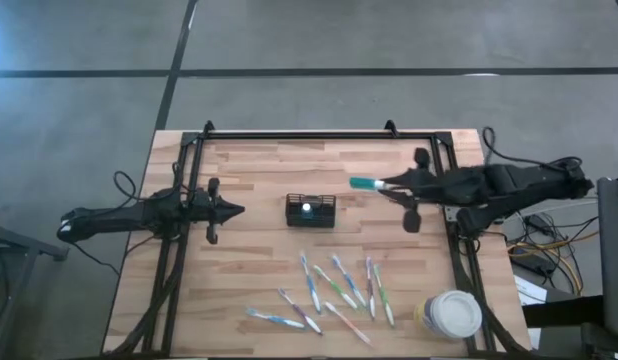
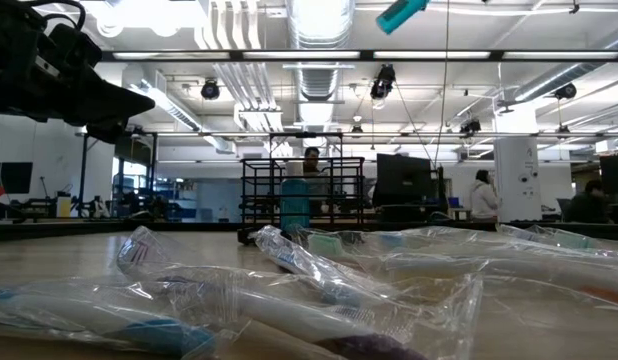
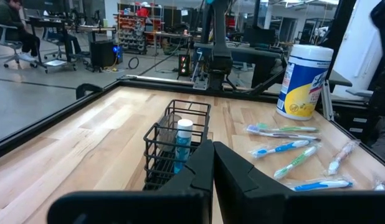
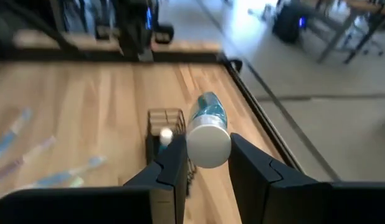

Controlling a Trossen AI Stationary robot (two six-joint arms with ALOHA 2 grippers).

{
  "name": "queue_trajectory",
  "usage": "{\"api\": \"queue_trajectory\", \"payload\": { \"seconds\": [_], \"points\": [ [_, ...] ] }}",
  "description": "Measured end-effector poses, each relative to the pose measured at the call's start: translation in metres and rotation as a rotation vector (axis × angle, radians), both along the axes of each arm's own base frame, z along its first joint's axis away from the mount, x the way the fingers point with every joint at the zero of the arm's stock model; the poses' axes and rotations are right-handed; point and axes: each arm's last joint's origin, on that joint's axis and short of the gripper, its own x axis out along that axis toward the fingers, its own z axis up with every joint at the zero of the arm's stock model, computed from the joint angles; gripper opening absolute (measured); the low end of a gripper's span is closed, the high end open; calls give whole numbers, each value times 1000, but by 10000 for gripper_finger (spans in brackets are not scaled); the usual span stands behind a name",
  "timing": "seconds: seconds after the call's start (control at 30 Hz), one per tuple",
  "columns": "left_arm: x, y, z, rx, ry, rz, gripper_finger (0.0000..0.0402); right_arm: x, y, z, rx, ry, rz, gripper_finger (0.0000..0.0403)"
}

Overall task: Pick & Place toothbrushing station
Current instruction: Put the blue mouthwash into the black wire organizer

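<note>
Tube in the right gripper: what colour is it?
Teal tube with a white cap, clearest in the right wrist view.

overhead looks down; low looks level across table (image 1: 249,300); wrists share caddy (image 3: 174,146).

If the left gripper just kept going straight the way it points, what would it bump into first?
Probably the black wire-mesh caddy: the left gripper points straight at it, with only bare table between them.

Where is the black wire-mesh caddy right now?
In the high view the black wire-mesh caddy stands mid-table between the left gripper and right gripper, above the scattered toothbrushes.
</note>
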Motion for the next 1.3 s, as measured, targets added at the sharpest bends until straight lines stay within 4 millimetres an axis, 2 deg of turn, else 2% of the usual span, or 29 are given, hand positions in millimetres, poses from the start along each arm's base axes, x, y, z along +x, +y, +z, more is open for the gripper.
{"api": "queue_trajectory", "payload": {
  "seconds": [0.2,0.37,0.5,0.73,1.03,1.3],
  "points": [
    [0,0,0,2,1,0,9,52,-2,25,-10,252,70,84],
    [0,0,0,7,1,-1,9,94,-11,31,-44,401,173,84],
    [0,0,0,7,1,-1,9,122,-19,25,-77,510,282,84],
    [0,0,0,11,3,-3,9,155,-25,13,-176,621,412,84],
    [0,0,0,21,5,-5,9,187,-30,-11,-218,796,520,84],
    [1,0,-1,20,15,-6,9,213,-38,-33,-247,850,573,84]
  ]
}}
